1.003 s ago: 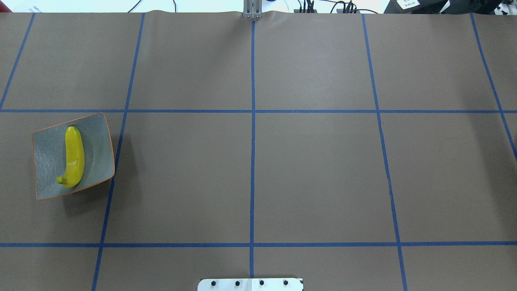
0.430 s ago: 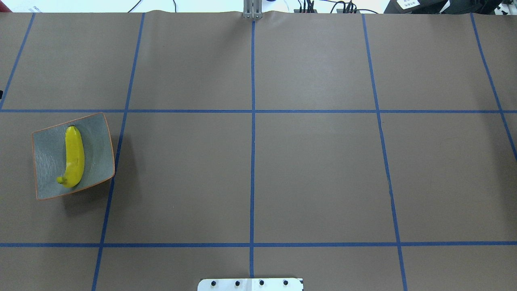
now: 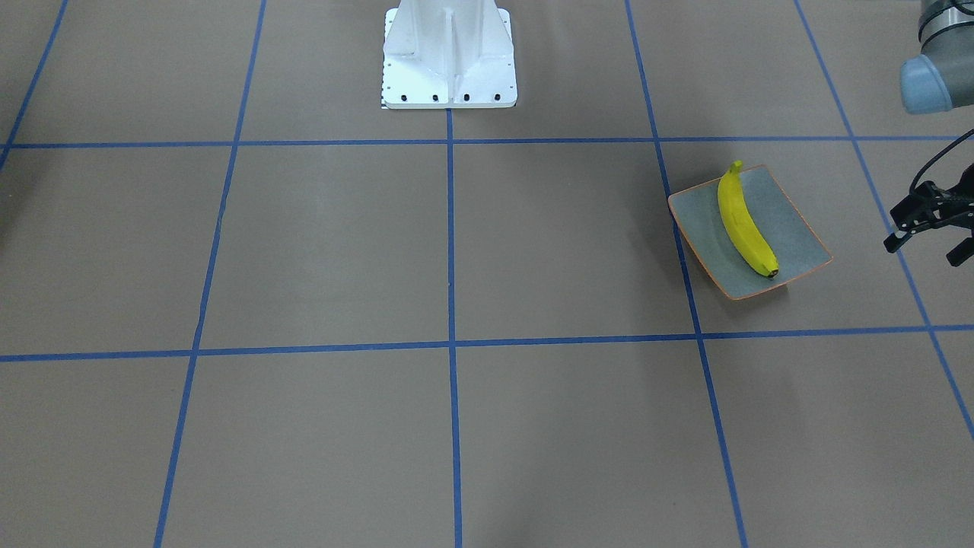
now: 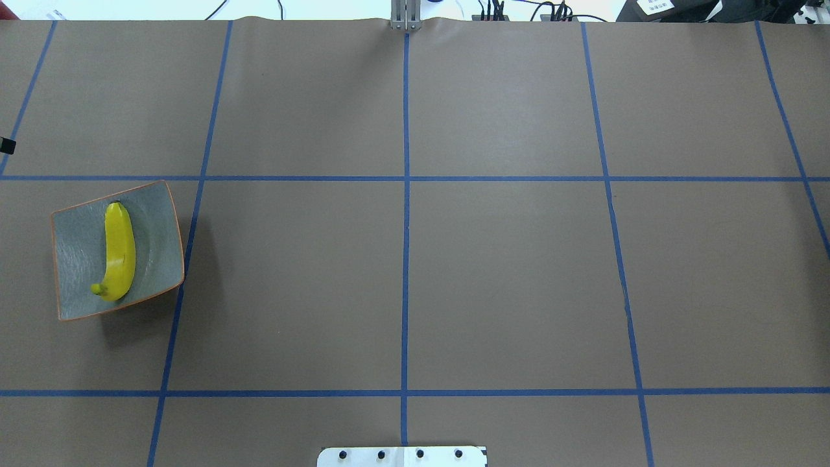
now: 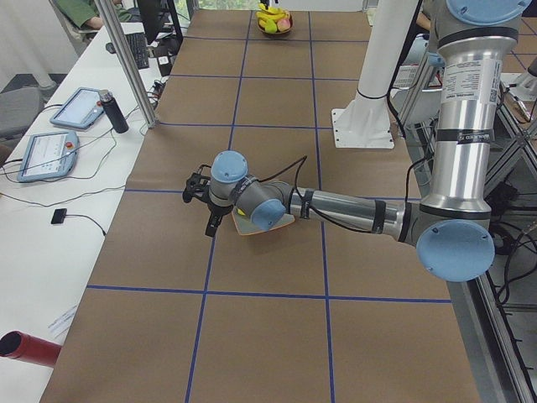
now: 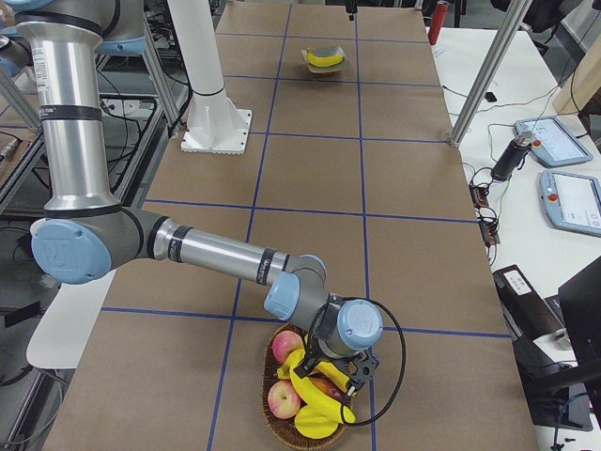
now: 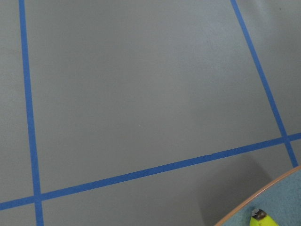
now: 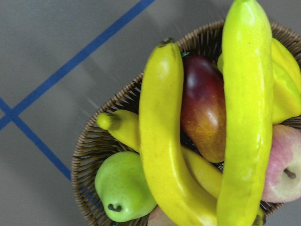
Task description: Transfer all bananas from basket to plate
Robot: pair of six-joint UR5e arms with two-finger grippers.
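Note:
One yellow banana point(image 3: 744, 224) lies along the grey-green plate point(image 3: 803, 236) on the robot's left side; both also show in the overhead view, banana point(image 4: 120, 251) and plate point(image 4: 74, 259). My left gripper point(image 3: 923, 250) hovers open and empty beside the plate, away from the table's middle. Its wrist view catches the plate's corner point(image 7: 277, 202) and the banana's tip point(image 7: 259, 217). The wicker basket point(image 8: 91, 146) holds three bananas point(image 8: 162, 141). My right gripper point(image 6: 346, 368) hangs right over them; it is open.
The basket also holds a green pear point(image 8: 122, 188), a red mango point(image 8: 204, 108) and apples point(image 6: 285, 399). The robot's white base point(image 3: 449, 53) stands mid-table. A metal post point(image 5: 134, 67) and tablets point(image 5: 46, 155) line the operators' side.
A black tip of my left gripper has come into the overhead view at its left edge. The plate and its banana have not moved.

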